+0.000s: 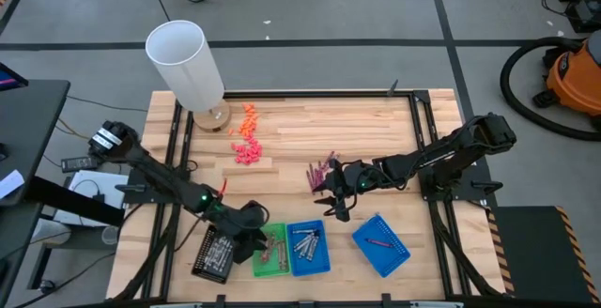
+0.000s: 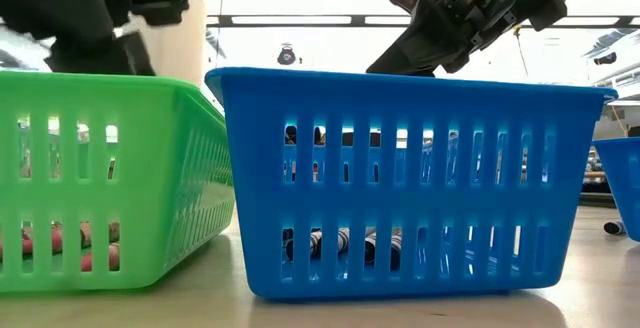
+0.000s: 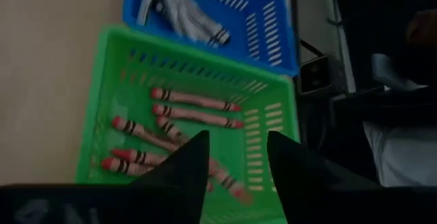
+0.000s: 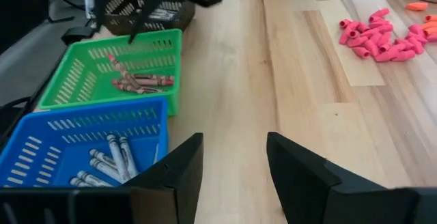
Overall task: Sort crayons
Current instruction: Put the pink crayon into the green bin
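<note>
Sorting is well under way: the left pincer (image 1: pixel 252 239) hangs over the green tray (image 1: pixel 272 263) near the counter's (image 1: pixel 376 130) front edge, fingers apart and empty, with the red-brown crayons (image 3: pixel 194 108) lying in the tray below it. That reads as the moment just after a drop. The middle blue tray (image 1: pixel 308 248), touching the green one, holds the silver-grey crayons (image 4: pixel 113 157). A second blue tray (image 1: pixel 382 243), set apart toward the front right corner, holds a single dark stick whose colour I cannot tell.

The right pincer (image 1: pixel 335 200) hovers well above bare wood just behind the trays, fingers apart and holding nothing. Just beside it, toward the counter's middle, lies the unsorted heap of magenta-pink crayons (image 1: pixel 322 171).

The next move probably falls to the right arm: turn back to that heap, pinch one stick from its edge without dragging neighbours, and carry it to the right-hand blue tray. The chunky pink and orange bits (image 1: pixel 247 139) toward the back left are not part of this.
</note>
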You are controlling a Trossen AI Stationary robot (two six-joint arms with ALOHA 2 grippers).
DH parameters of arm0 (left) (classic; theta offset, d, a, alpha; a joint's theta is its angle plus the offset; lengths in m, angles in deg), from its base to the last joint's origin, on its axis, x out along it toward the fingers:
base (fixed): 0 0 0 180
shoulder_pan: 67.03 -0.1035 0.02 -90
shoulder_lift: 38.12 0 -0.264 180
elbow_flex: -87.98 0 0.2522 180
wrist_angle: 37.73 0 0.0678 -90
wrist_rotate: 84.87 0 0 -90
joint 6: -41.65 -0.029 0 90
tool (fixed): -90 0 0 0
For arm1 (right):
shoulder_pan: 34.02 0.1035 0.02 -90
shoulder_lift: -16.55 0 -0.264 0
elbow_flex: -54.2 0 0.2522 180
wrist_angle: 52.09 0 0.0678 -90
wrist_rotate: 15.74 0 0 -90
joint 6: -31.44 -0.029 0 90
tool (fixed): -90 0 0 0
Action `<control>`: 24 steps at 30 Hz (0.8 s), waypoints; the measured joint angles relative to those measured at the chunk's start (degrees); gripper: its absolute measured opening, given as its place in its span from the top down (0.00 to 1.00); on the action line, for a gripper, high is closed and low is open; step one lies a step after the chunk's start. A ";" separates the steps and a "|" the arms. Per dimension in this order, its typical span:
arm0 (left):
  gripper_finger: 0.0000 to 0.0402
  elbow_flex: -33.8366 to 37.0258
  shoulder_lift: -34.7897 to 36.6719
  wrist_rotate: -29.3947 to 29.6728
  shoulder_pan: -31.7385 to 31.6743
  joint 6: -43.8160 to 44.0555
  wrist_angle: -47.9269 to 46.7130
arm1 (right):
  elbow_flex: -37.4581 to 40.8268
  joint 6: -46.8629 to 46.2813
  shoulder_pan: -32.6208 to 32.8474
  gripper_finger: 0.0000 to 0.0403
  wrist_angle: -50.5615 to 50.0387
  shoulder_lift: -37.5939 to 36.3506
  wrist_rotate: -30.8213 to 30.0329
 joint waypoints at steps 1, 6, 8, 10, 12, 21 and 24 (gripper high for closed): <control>0.60 -0.02 0.96 0.01 -0.24 -0.90 -0.53 | 0.00 0.04 0.00 0.58 -0.05 0.02 -0.39; 0.59 -0.02 4.68 0.97 -0.47 -4.88 -4.30 | 0.00 1.10 0.00 0.58 -0.03 0.02 -1.00; 0.59 -0.02 6.06 2.40 -0.49 -6.93 -4.89 | 0.00 1.28 0.00 0.58 -0.03 0.02 -2.77; 0.59 -0.02 6.79 5.03 -0.59 -9.65 -5.33 | 0.00 2.14 -0.04 0.58 -0.03 0.02 -5.42; 0.59 -0.02 7.60 8.02 -0.63 -12.46 -5.65 | 0.00 3.49 -0.30 0.58 -0.03 0.02 -7.67; 0.59 0.00 7.76 18.92 -2.84 -25.13 -6.59 | 0.00 7.69 -3.90 0.58 -6.33 0.09 -7.67; 0.59 0.00 7.74 21.02 -4.21 -27.94 -6.51 | 0.55 7.72 -5.23 0.58 -9.11 0.09 -7.74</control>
